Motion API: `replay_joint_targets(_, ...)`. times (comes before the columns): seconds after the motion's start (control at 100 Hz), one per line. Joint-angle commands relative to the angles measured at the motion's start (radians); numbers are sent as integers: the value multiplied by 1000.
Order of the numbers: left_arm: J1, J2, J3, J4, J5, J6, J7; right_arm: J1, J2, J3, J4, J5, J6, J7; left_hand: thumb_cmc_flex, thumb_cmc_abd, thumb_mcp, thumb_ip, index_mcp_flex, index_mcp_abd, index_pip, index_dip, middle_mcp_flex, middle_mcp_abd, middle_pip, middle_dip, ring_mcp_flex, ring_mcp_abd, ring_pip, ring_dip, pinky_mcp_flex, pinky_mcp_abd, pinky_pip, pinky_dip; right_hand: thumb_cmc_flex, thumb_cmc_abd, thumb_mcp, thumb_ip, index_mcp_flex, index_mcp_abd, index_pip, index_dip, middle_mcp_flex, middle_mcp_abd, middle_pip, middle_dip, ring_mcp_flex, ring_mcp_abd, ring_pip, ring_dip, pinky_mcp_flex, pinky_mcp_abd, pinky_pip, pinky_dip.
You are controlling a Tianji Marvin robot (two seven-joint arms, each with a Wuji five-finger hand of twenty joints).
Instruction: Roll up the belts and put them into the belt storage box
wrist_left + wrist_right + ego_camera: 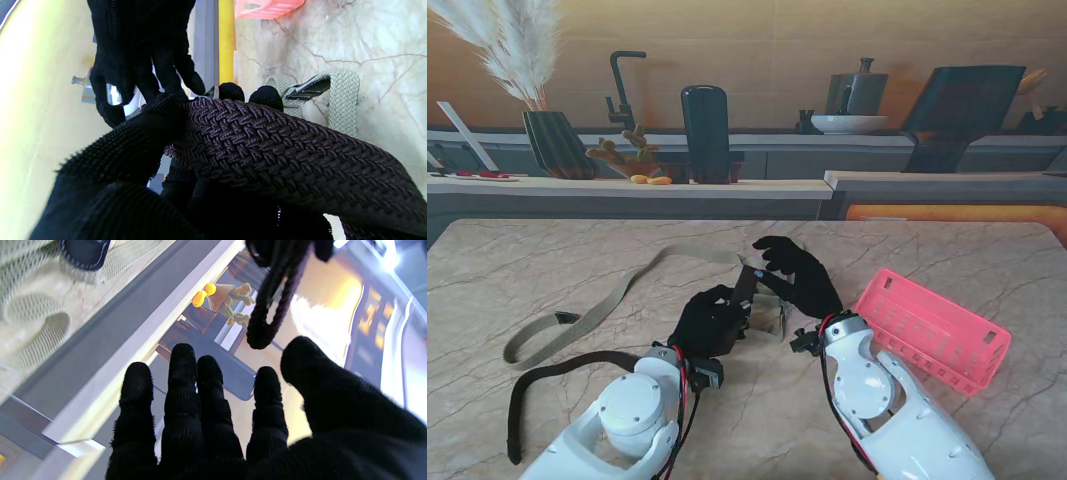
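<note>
Two belts lie on the marble table [947, 250]: one beige belt [617, 295] stretched toward the left edge, and one dark brown belt [537, 385] looping near the left near corner. One pink storage box [932, 330] sits toward the right edge. Two black-gloved hands are at the middle: one left hand [712, 322] and one right hand [799, 272]. Two white arms rise from the near edge.

Stand camera overlooks table [547, 260]; wrist cameras close along fingers.
</note>
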Motion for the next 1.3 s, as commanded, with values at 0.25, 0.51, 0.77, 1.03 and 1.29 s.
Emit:
replay_joint_targets(0.25, 16, -7, -16, -34, -114, 38, -17, 52, 60, 3, 90, -349, -133, -128, 36, 73, -50, -20, 77, 1, 125, 83, 57, 2, 96, 22, 66, -23, 62, 19, 21, 15, 71, 35, 53, -164, 166, 38, -137, -204, 89, -16, -126, -82, -56, -41, -95, -54, -166, -125, -5, -64, -52, -34)
replay_joint_targets(0.51, 24, 0, -32, -54, -187, 64, -60, 111, 74, -53, 167, -495, -182, -253, 45, 78, -50, -7, 69, 7, 117, 90, 49, 6, 104, 25, 62, -24, 68, 20, 17, 13, 68, 33, 24, -155, 170, 10, -127, -211, 122, -34, -186, -76, -37, -33, -105, -39, -90, -85, -23, -69, -22, -31)
replay_joint_targets(0.77, 18, 1, -38, -56, -262, 99, -93, 170, 67, -119, 223, -519, -218, -313, 51, 82, -51, -7, 69, 13, 109, 95, 45, 12, 108, 28, 58, -18, 72, 22, 11, 20, 68, 35, 49, -59, 133, 4, -78, -220, 153, -31, -183, -99, -7, -24, -95, -46, -36, -67, -26, -74, 13, -40)
replay_joint_targets(1.03, 26, 3, -49, -69, -297, 116, -105, 187, 63, -138, 248, -534, -246, -356, 55, 83, -59, -7, 68, 15, 104, 98, 44, 13, 107, 29, 56, -16, 72, 22, 9, 22, 69, 37, 115, -46, 27, -99, 200, -272, 371, -203, 105, -175, -5, -21, 5, -67, 13, -54, 10, -66, 76, -88)
replay_joint_targets(1.29, 30, 7, -60, -79, -329, 127, -127, 183, 55, -134, 250, -521, -264, -366, 55, 81, -74, -6, 70, 6, 95, 95, 44, 3, 104, 30, 53, -15, 71, 21, 5, 22, 65, 37, 123, -3, -13, -106, 398, -271, 405, -250, 402, -176, 3, -17, 119, -100, 69, -24, 47, -59, 100, -95)
